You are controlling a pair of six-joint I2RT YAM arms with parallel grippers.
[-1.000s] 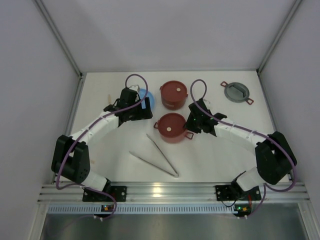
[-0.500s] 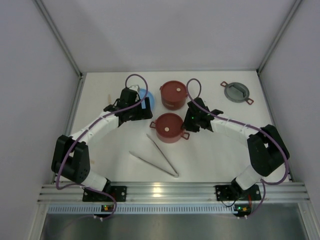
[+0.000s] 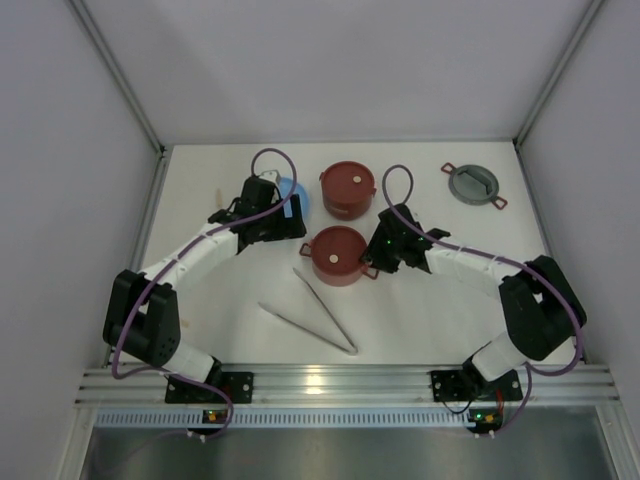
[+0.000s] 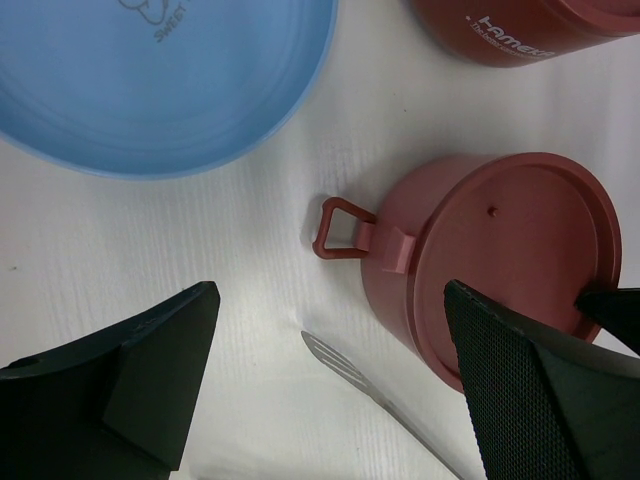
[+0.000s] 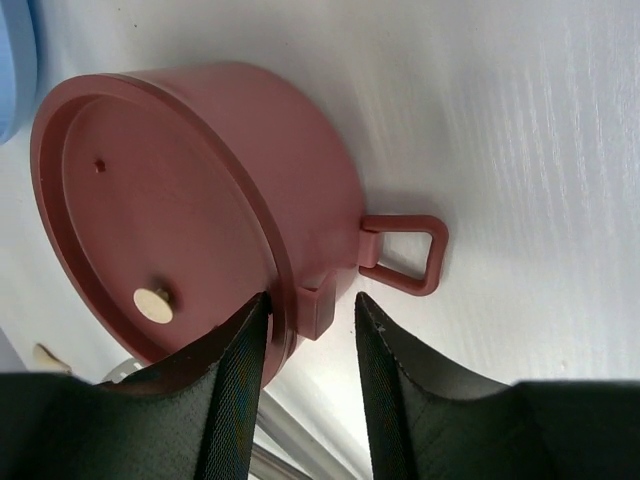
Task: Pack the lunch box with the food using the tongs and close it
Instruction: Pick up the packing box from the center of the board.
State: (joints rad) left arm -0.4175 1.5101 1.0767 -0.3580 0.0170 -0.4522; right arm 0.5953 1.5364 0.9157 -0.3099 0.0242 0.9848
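The lunch box stands as two lidded dark-red bowls, a far one and a near one, plus the grey eared cover at the back right. My right gripper straddles the near bowl at its rim lug: one finger rests on the lid edge, and a gap shows between the other and the lug. My left gripper hangs wide open above the table between the blue plate and the near bowl, holding nothing. The tongs lie flat in front. The food is out of view.
The tongs' slotted tip lies just under my left gripper. The near bowl's ring handle sticks out to the side. White walls enclose the table on three sides.
My right gripper's jaws have widened at the near bowl's rim. The bowl has shifted slightly left, and the right arm has moved a little. The left arm has stayed still.
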